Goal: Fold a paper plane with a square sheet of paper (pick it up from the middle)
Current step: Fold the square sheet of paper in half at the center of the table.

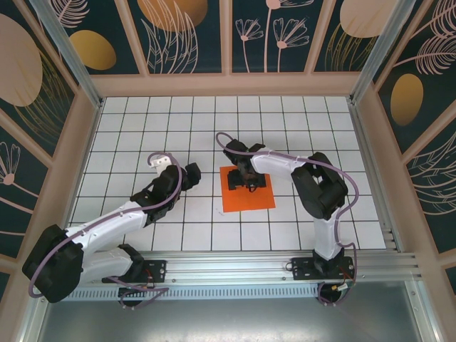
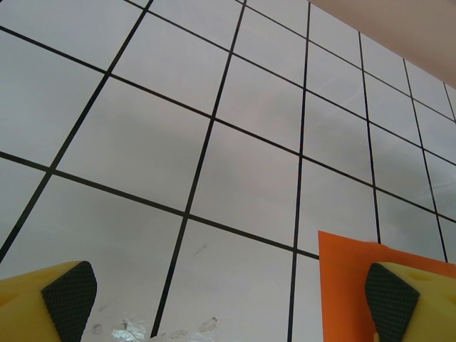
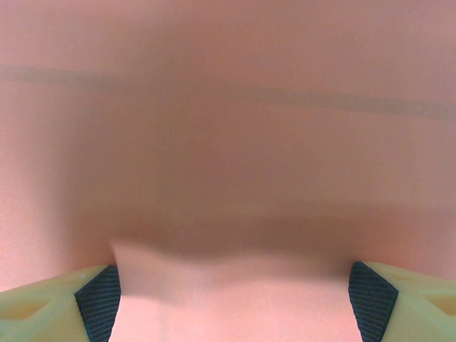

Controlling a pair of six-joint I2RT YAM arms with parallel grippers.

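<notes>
We are at the very start of the job: the square sheet of paper point(image 1: 246, 201) lies flat on the white tiled table point(image 1: 142, 128), around the middle of the scene, and from above we see no crease in it. The right gripper point(image 1: 248, 182) hangs over the far half of the sheet, roughly above its centre line. Its own camera sits so close that orange paper point(image 3: 228, 107) spreads across the view, with the black pads point(image 3: 100, 299) standing wide apart at either side and nothing clamped between them. A pale hump shows low between those pads (it may be the paper starting to buckle upward, but the blur keeps us from saying so firmly), and we cannot tell whether the fingertips touch the sheet. The left gripper point(image 1: 194, 175) waits just left of the sheet with its jaws spread wide and empty, over bare tile, and one corner of the orange paper point(image 2: 342, 263) pokes in beside its right finger. By our reckoning the pick from the middle is only being set up: pinching and lifting the sheet is not yet done, and every fold of the plane is left to make.
</notes>
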